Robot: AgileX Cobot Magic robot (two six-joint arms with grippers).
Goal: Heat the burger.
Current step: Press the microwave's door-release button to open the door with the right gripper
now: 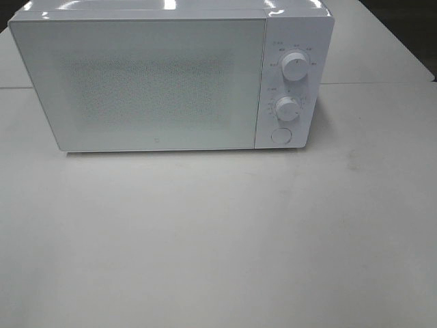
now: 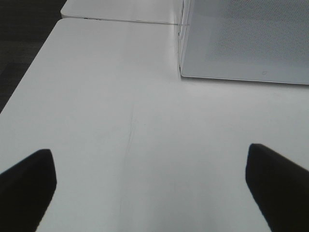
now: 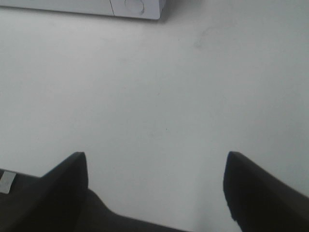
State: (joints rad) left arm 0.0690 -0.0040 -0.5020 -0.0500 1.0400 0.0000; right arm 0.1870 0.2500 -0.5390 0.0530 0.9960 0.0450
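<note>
Exterior high: microwave [image 1: 171,82] on table [image 1: 218,239], door [image 1: 136,82] shut; 2 dials [image 1: 295,66], round button [image 1: 280,135]. Burger in no view; maybe inside, cannot tell. Progress unclear.

Left wrist: left gripper [image 2: 149,152] spread wide, holding nothing, near microwave corner.

Right wrist: right gripper [image 3: 155,157] wide, empty, above table. Nothing blocks door.

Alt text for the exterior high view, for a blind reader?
A white microwave, door shut, stands on a white table. Its right-hand panel has an upper knob, a lower knob and a round button. No burger is visible.
</note>
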